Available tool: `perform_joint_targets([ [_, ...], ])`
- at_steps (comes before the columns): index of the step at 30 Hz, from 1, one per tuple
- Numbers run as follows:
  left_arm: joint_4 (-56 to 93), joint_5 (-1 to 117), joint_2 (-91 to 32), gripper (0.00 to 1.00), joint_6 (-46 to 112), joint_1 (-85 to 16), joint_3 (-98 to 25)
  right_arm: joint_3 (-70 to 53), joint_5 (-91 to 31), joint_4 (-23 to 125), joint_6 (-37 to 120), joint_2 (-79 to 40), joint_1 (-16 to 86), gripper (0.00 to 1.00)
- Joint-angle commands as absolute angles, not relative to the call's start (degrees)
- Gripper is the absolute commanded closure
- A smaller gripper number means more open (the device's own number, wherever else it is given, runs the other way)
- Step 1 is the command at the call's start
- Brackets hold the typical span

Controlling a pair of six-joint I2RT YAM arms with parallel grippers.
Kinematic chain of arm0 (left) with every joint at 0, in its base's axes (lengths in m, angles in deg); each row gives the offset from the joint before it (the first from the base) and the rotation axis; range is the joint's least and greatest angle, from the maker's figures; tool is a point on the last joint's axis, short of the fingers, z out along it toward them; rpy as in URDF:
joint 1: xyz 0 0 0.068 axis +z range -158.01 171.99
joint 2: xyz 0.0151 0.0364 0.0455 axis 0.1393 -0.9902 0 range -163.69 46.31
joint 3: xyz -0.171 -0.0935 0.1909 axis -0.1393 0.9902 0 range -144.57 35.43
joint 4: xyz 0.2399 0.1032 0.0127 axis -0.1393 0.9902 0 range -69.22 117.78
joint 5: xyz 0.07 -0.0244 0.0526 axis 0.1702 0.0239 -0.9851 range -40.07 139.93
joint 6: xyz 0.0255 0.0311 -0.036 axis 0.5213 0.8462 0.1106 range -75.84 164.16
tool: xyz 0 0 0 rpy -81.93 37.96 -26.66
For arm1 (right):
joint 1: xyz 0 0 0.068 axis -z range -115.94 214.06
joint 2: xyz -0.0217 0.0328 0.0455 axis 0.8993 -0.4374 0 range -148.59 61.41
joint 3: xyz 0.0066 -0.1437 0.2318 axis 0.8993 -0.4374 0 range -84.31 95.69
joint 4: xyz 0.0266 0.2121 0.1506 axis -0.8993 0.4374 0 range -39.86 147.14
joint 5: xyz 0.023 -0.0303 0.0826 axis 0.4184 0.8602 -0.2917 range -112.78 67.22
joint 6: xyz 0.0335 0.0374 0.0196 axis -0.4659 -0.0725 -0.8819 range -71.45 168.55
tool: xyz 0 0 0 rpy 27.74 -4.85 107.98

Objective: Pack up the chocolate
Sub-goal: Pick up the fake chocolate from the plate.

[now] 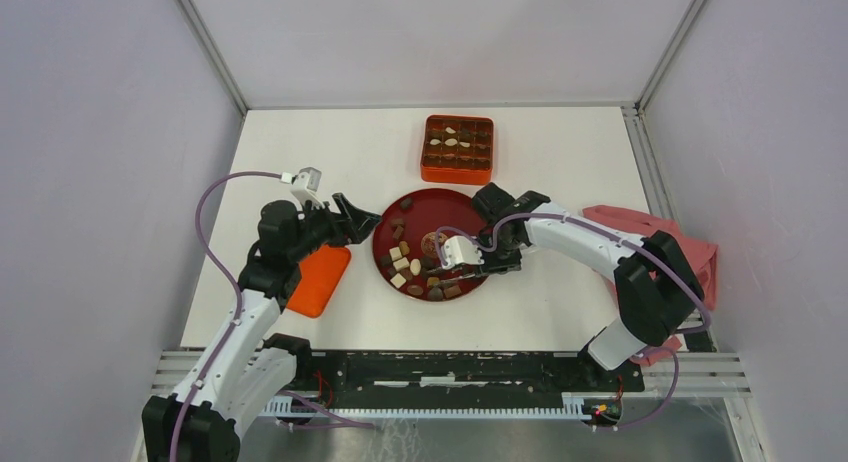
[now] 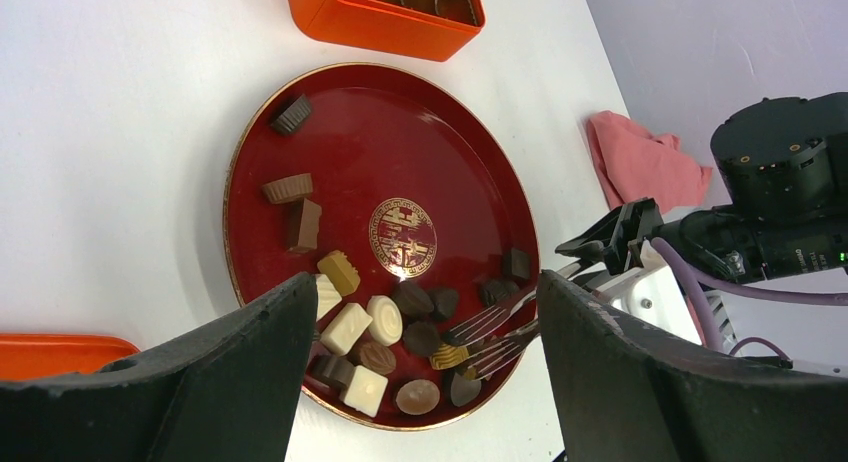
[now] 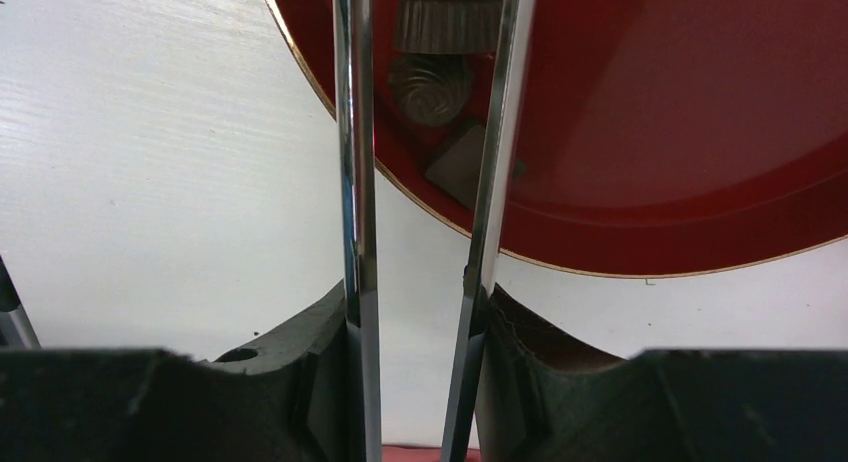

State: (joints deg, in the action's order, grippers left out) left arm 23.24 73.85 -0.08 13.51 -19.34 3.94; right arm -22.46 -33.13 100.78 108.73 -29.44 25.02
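The chocolate (image 1: 405, 262) lies as several dark, tan and white pieces on the near side of a red plate (image 1: 440, 210). The wrist views show these pieces (image 2: 365, 322) (image 3: 430, 82) close up. My right gripper (image 1: 462, 274) carries two metal fork blades (image 3: 428, 102) that stand apart over the plate's near right rim. Their tines (image 2: 480, 342) straddle a gold-striped piece (image 2: 450, 355); contact is unclear. My left gripper (image 1: 360, 220) hangs open and empty at the plate's left edge, its dark fingers (image 2: 250, 372) framing the pile. No pieces sit in the orange gridded box (image 1: 458, 149).
An orange lid (image 1: 320, 280) lies on the table under the left arm. A pink cloth (image 1: 660, 237) is bunched by the right wall. The box (image 2: 385, 12) stands just beyond the plate (image 2: 400, 142). The cell's walls close in on three sides.
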Motion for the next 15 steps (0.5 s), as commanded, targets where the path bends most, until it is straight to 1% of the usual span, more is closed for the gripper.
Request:
perform_joint_targets([
  [1, 20.96, 73.66, 0.46, 0.14, 11.58, -19.22, 4.16, -18.87, -32.41, 102.36, 110.21, -30.10, 24.30, 0.57],
  [7, 21.00, 73.64, 0.90, 0.14, 11.64, -19.16, 4.14, -18.07, -31.59, 102.52, 109.91, -31.73, 23.64, 0.58],
  [10, 21.37, 73.44, 1.22, 0.14, 11.82, -19.23, 4.14, -18.07, -30.93, 102.30, 109.31, -31.96, 23.64, 0.62],
  [13, 21.40, 73.49, 1.39, 0.14, 11.82, -19.23, 4.16, -18.20, -30.39, 102.06, 108.64, -31.54, 23.63, 0.77],
  [15, 21.38, 73.48, 1.30, 0.14, 11.82, -19.17, 4.01, -18.00, -30.60, 102.14, 108.19, -30.96, 23.64, 0.90],
])
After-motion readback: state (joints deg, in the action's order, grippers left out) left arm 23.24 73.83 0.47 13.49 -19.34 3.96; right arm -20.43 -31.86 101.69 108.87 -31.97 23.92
